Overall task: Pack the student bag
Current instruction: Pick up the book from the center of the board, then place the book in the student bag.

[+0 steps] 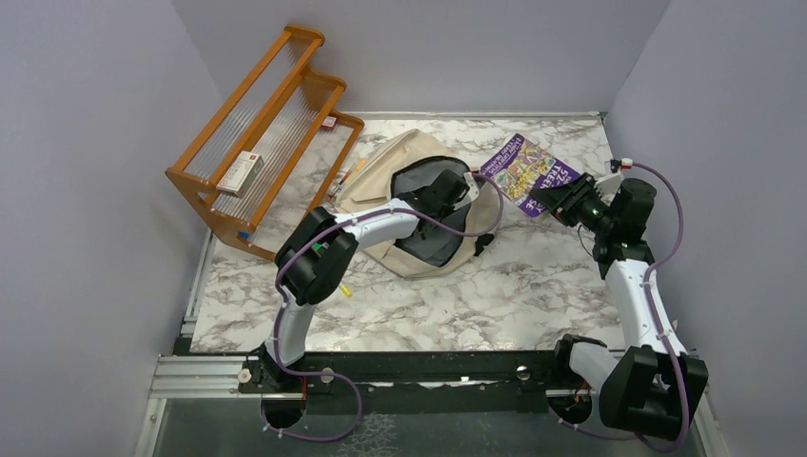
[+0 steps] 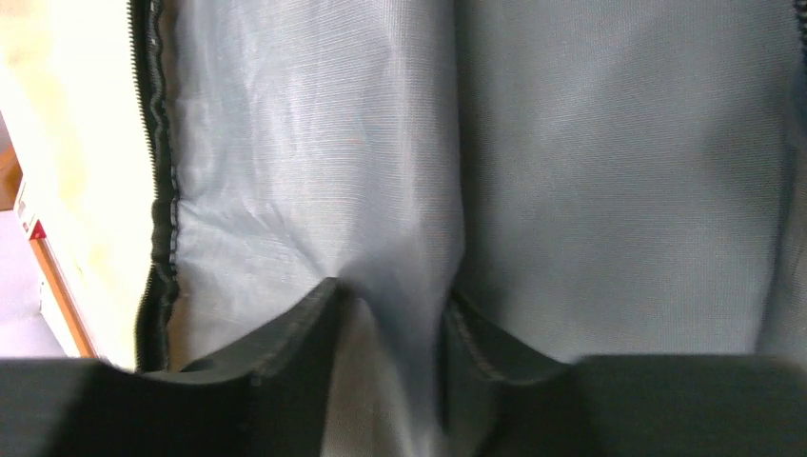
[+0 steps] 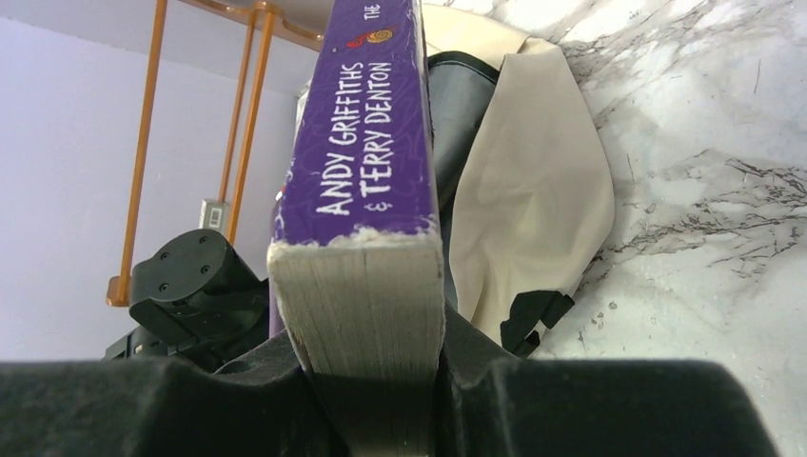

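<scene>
Where the student bag [image 1: 404, 152] gapes, the left gripper [image 2: 392, 300] pinches its lining [image 2: 590, 171].

A robot test cell in a lab: plain lilac walls [image 1: 86, 190] box in a marble-patterned table [image 1: 533, 286] on every side beyond the jaws. Nearer than the jaws, two robot arms [image 1: 314, 262] are bolted to an aluminium rail [image 1: 190, 376] along the table's edge.

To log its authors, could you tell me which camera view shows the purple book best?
The right wrist view: the purple book is close up, spine lettering readable. The top view shows its cover, small. The left wrist view shows lining of the student bag, but no book.
</scene>
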{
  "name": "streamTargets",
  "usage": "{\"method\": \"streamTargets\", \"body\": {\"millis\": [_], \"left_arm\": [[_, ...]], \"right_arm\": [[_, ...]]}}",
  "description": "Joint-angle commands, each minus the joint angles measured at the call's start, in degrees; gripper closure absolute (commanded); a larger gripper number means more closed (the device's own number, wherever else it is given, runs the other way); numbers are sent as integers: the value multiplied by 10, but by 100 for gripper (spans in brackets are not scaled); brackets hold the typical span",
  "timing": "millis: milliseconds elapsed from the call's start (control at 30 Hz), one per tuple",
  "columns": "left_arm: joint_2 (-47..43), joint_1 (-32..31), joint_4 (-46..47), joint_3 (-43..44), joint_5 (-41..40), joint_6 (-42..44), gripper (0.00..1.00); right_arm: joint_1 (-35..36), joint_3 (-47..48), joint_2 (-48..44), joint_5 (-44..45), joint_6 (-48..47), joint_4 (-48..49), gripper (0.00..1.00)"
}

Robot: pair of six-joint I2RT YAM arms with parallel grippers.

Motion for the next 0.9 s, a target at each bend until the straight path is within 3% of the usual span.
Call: {"method": "streamTargets", "body": {"millis": [0,300,700,867], "left_arm": [[-9,-2,15,4,-39,-3,67],[-53,0,12,8,-12,-34,100],[-88,34,-36,66,88,-107,100],[-79,39,-63,116,132,-130,100]], "right_arm": [[-1,26,-26,16,-14,0,100],[-1,55,-44,50,-6,-88,100],[12,75,-40,-33,26,-164,100],[62,84,-16,-41,39,-167,100]]}}
